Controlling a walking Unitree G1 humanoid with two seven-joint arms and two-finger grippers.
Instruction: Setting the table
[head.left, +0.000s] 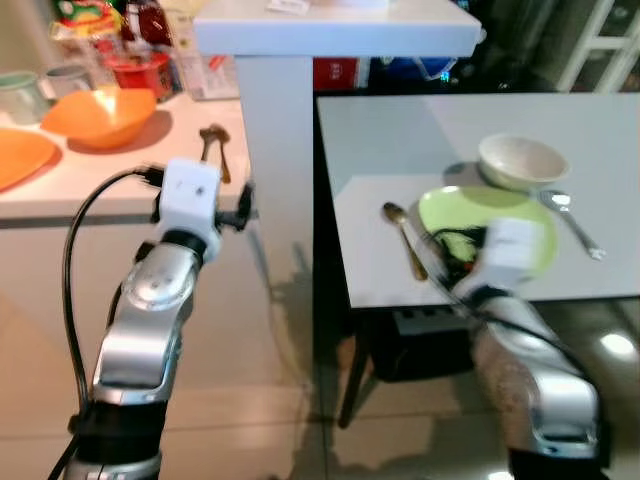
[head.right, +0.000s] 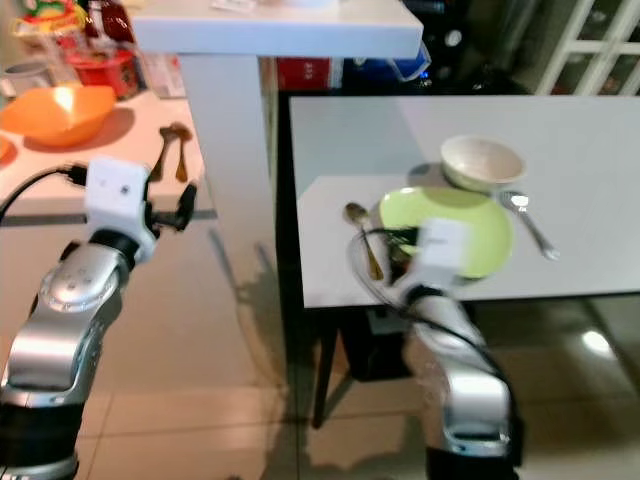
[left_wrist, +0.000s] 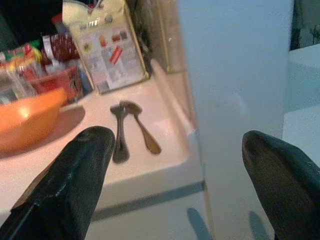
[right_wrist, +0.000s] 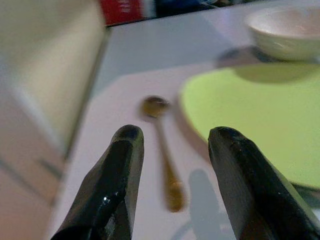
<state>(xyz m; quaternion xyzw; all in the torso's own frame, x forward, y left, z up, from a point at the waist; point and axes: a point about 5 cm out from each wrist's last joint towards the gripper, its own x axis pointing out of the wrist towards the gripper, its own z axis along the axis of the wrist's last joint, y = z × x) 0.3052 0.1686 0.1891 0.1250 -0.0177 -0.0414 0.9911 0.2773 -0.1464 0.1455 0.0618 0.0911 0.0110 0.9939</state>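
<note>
My right pincer (right_wrist: 172, 145) hangs just above the near edge of the white desk (head.left: 420, 140), its two black fingers apart with nothing between them. From my wrist I see a bronze spoon (right_wrist: 165, 150) lying flat on the desk below the gap, bowl end away from me, just beside the green plate (right_wrist: 250, 120). My head views add what the wrist misses: a silver fork (head.left: 572, 220) lying at the plate's far side, and a cream bowl (head.left: 520, 160) standing behind the plate, touching or nearly touching its rim. My right arm is blurred there.

My left pincer (left_wrist: 180, 165) is raised near the edge of the pale counter (head.left: 120, 175), fingers wide apart and empty. Its wrist view shows two more spoons (left_wrist: 131, 127) lying side by side on that counter, with an orange bowl (left_wrist: 27, 120) near them and a printed carton (left_wrist: 110, 50) behind. A white pillar (head.left: 275, 130) stands between counter and desk.
</note>
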